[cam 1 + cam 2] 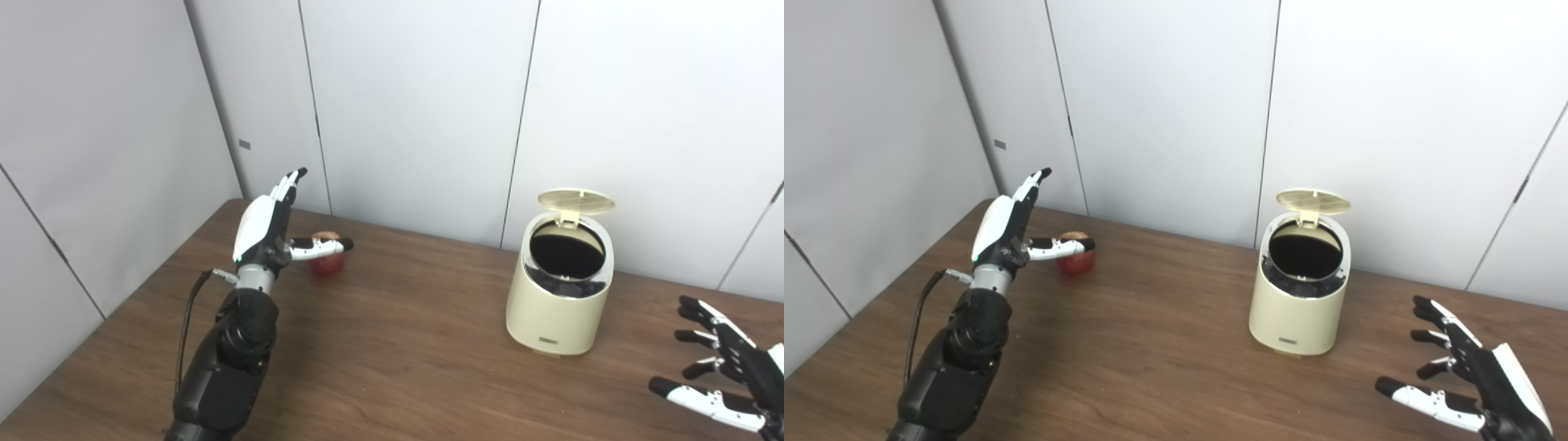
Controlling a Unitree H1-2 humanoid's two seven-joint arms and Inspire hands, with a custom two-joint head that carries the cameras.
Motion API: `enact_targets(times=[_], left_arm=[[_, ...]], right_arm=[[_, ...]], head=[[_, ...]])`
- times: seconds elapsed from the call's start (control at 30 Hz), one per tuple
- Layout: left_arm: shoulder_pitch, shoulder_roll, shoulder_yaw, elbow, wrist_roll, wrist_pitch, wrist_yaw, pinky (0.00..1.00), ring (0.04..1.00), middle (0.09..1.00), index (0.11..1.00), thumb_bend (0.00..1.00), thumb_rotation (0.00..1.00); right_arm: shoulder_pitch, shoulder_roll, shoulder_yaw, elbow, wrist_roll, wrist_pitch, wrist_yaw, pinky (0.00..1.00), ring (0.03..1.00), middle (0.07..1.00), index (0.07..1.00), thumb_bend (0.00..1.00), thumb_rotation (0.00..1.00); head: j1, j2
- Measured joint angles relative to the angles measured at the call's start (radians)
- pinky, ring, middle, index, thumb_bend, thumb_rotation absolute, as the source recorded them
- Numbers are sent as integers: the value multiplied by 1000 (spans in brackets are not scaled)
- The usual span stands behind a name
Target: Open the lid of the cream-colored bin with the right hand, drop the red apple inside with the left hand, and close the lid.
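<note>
One apple, one bin with one lid, and two hands stood over a single brown table point(392, 355).

At far left, the left hand point(263, 229) was raised above the table, fingers stretched wide and pointing up toward the wall, thumb stuck out sideways to the right. It held nothing. Just behind that thumb sat the red apple point(326, 261) on the table near the back edge; the thumb crossed in front of its upper part, so only the lower body and a brownish top showed. Whether thumb and apple touched could not be told from either view, though they looked very close.

Well to the right stood the cream bin point(1297, 312), upright, apart from both hands. Its lid point(1312, 202) was tipped up at the back hinge, leaving the dark mouth open; the inside was too black to make out.

At far right, the right hand point(1470, 373) hovered low near the table's front, fingers spread and empty. In the left eye view its palm was cut off by the frame's edge.
</note>
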Motion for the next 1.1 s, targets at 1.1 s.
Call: enact_targets(times=[1.1], left_arm=[[-44,-14,-37,339,-56,-135,154,607,783,817,880,965,193]], right_arm=[[22,-34,-5,-43,17,40,19,465,771,880,879,893,450]], head=[[-35,17]])
